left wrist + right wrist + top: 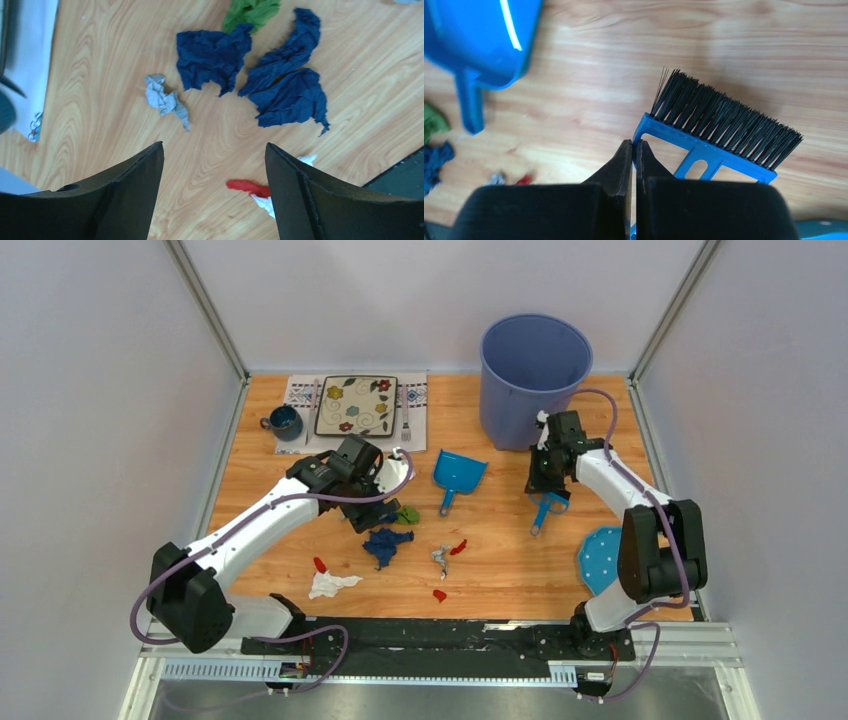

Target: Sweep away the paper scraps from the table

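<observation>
Paper scraps lie mid-table (520,585): dark blue (385,545), green (406,513), white (330,585), silver-grey (440,558) and red bits (459,547). My left gripper (375,508) hovers open just left of the green scrap. In its wrist view the gripper (214,146) is empty, with dark blue scraps (212,57), a grey one (165,97) and a red one (247,186) below it. My right gripper (548,488) is shut on a blue hand brush (542,512). In the right wrist view the gripper (634,147) pinches the brush frame (704,155), and the black bristles (724,120) are above the wood.
A blue dustpan (458,475) lies between the arms. A blue bin (533,375) stands at the back right. A floral plate (356,405) on a placemat (415,430) and a mug (285,422) sit at the back left. A polka-dot plate (600,558) lies by the right arm.
</observation>
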Motion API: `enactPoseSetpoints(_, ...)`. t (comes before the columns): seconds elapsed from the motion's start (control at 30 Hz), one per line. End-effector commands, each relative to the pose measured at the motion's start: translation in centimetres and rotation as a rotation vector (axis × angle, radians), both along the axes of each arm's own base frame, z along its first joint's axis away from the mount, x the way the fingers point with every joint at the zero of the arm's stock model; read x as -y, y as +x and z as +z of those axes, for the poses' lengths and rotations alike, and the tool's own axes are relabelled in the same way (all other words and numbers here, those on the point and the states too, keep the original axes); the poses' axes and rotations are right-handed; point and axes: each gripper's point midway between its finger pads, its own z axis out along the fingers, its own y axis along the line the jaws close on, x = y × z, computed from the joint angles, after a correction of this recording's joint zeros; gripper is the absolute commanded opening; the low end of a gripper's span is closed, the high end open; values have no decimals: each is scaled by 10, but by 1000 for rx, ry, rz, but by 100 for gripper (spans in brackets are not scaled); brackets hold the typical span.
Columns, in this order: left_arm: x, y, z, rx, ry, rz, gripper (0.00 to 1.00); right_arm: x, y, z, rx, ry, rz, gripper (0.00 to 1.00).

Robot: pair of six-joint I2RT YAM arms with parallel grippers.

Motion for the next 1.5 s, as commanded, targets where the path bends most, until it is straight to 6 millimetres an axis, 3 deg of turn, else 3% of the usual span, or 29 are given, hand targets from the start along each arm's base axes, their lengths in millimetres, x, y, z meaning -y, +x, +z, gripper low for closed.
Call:
enactPoseSetpoints(0.0,24,-6,10,-28,-120,-94,81,-43,-20,27,20,85,149,0)
enactPoseSetpoints(0.17,46,-10,31,25,-250,-200,81,-108,-50,87,102,247,471,0)
enactPoseSetpoints(0.3,54,-14,50,44,-290,-271,83,-155,-102,131,161,365,804,0)
enactPoseSetpoints(0.37,57,-28,55,26,-330,-326,85,-179,-134,156,200,472,952,0)
enactPoseSetpoints(0.47,59,-54,64,9,-383,-451,86,-202,-155,176,230,563,1042,0)
enactPoseSetpoints(0.53,57,-74,69,-21,-399,-543,86,-213,-156,187,231,600,1040,0)
enactPoseSetpoints(0.63,47,-85,85,28,-378,-610,87,-233,-162,203,217,651,1028,0)
enactPoseSetpoints(0.7,35,-89,97,160,-341,-690,87,-249,-169,215,256,649,1050,0)
enactPoseSetpoints(0.73,28,-95,111,268,-332,-735,87,-255,-173,217,245,655,1046,0)
enactPoseSetpoints(0.77,23,-95,112,343,-288,-807,87,-263,-182,220,241,662,1064,0)
enactPoseSetpoints(0.83,15,-95,137,533,-279,-813,89,-272,-187,224,245,660,1072,0)
enactPoseSetpoints(0.93,9,-105,144,619,-279,-851,90,-287,-203,222,243,653,1100,0)
enactPoseSetpoints(1.07,7,-125,129,558,-288,-929,90,-309,-228,227,210,694,1175,0)
enactPoseSetpoints(1.13,7,-134,120,532,-293,-972,89,-317,-231,222,188,691,1200,0)
enactPoseSetpoints(1.27,11,-135,109,532,-279,-1044,90,-325,-234,220,166,705,1228,0)
enactPoseSetpoints(1.47,14,-131,111,600,-235,-1128,89,-330,-238,217,123,722,1243,0)
